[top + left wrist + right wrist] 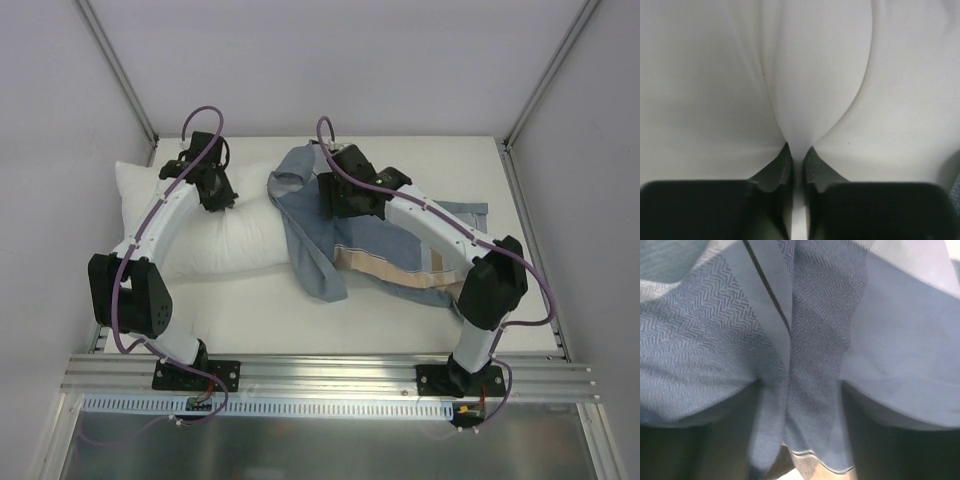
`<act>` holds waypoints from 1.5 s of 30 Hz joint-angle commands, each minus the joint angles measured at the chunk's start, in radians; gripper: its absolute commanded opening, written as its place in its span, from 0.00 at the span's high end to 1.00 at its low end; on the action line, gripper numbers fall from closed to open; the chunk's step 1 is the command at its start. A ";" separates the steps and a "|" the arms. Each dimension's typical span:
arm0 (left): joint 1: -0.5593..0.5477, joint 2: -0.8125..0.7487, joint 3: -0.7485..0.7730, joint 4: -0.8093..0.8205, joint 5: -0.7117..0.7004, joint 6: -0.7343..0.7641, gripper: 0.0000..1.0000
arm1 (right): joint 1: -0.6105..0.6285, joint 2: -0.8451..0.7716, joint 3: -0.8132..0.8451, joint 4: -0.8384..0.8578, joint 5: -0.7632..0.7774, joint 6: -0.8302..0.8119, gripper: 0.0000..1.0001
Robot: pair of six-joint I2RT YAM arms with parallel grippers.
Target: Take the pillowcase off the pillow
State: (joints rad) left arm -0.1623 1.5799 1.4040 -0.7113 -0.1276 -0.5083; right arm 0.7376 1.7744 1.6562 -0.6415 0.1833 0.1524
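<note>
**Separation stage, pillowcase removal.** The pillow lies across the left half of the tabletop, most of its white body bare. Its right end passes under the pillowcase, which sprawls crumpled over the centre and right of the surface. Whether that end sits inside the sack or merely beneath it cannot be told.

The left end effector is pressed almost together, pinching a raised fold of the pillow's white cover near the pillow's far edge. It reads as the anchor. The right end effector is over the far left part of the grey-blue cloth, its jaws spread. A hanging fold of herringbone-textured fabric fills the gap between them, and no firm clamp on it is evident.

The step in hand appears to be securing both grips before the pull. The next move probably calls for the right jaws to close fully on the pillowcase alone, without catching any white fabric. The cloth should then be drawn rightward, away from the pillow, while the left grip holds the cushion in place.
</note>
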 commanded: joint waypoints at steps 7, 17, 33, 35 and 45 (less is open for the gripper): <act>0.004 -0.017 -0.091 -0.022 0.029 -0.041 1.00 | -0.009 -0.056 -0.041 0.009 0.042 0.038 0.99; 0.063 -0.133 -0.114 -0.019 0.049 -0.021 1.00 | -0.203 -0.452 -0.369 0.052 0.128 0.099 0.99; 0.231 -0.143 0.096 -0.022 0.163 0.020 1.00 | -0.535 -0.905 -0.277 -0.142 0.320 -0.007 0.99; 0.231 -0.115 0.124 -0.025 0.183 0.021 1.00 | -0.537 -0.905 -0.263 -0.142 0.340 -0.019 0.99; 0.210 -0.126 0.104 -0.025 0.247 0.019 0.64 | -0.262 -0.549 -0.322 -0.052 -0.215 -0.057 0.03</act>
State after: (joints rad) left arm 0.0643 1.4845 1.4849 -0.7612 0.0628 -0.4938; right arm 0.3878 1.0683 1.3609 -0.7029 0.1402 0.1261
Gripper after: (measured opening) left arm 0.190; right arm 0.953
